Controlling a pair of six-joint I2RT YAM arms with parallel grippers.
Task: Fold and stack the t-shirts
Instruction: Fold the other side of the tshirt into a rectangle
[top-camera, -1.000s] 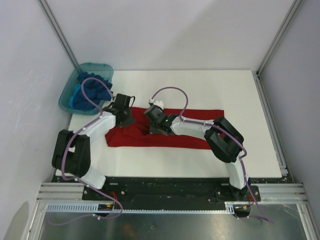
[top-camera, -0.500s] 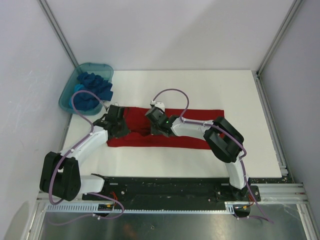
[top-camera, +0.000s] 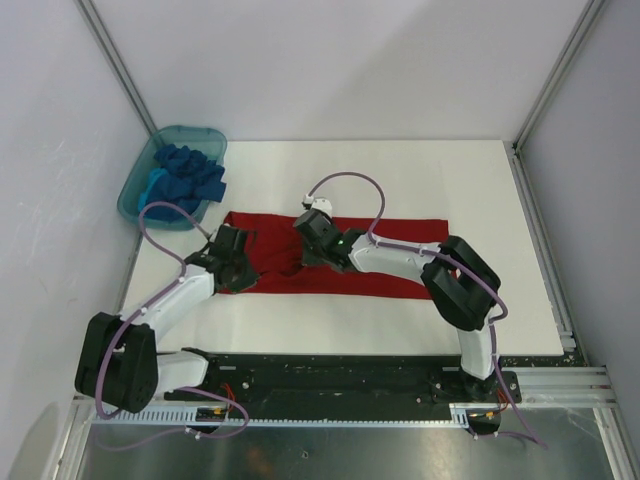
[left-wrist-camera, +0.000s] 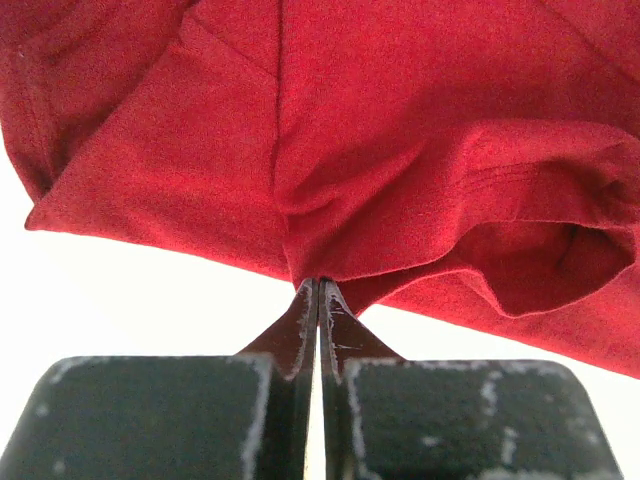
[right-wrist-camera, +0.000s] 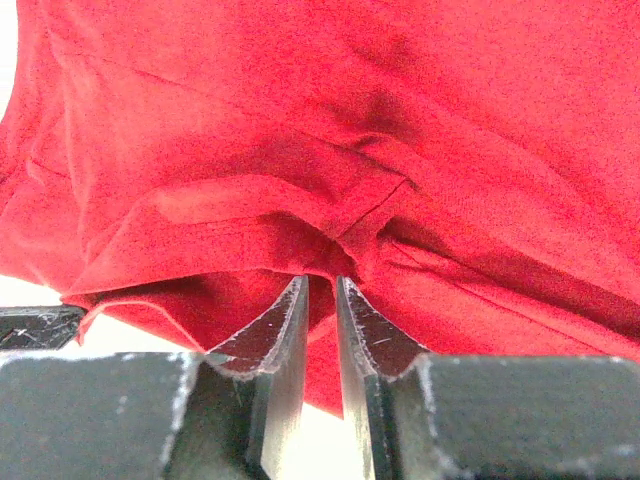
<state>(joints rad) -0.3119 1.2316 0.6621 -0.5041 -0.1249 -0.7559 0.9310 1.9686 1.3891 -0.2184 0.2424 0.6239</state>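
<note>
The red shirt (top-camera: 280, 268) lies spread in a long band across the middle of the white worktop (top-camera: 400, 170), its left end rumpled and folded in on itself. Both arms reach over that left part.

The left fingers (top-camera: 238, 266) sit at the shirt's near edge, some way right of its near-left corner. In the left wrist view they (left-wrist-camera: 305, 322) are pressed together, with a peak of red cloth pinched between their tips and the shirt drawn up in folds from that point.

The right fingers (top-camera: 308, 250) are over the shirt just right of the left ones. The right wrist view shows them (right-wrist-camera: 290, 322) slightly apart, with a narrow gap between them. A bunched hem lies right at their tips, and I cannot tell whether it is nipped.

The blue shirts (top-camera: 185, 172) are heaped in the teal tub (top-camera: 132, 198) at the far-left corner, well apart from the red one.
</note>
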